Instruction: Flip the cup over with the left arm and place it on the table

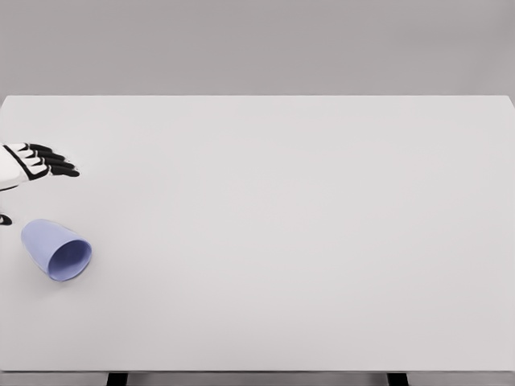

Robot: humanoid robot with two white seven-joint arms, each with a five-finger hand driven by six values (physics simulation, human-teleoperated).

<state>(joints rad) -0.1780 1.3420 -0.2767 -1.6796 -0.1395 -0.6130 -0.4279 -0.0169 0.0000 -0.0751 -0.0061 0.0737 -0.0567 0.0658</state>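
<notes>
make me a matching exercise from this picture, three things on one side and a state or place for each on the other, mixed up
Things:
1. cup
2. left robot hand
3. table

States:
A. fingers spread, holding nothing, at the left edge
B. white, wide, fills most of the view
C. pale blue, lying on its side, mouth facing lower right

Pairs: 1-C, 2-A, 3-B

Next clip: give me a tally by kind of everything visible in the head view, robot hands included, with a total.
Cups: 1, the blue cup, lying on its side with the opening toward the lower right.
Robot hands: 1, the left hand, fingers extended, holding nothing, apart from the cup.
Tables: 1, the white table.
Total: 3
</notes>
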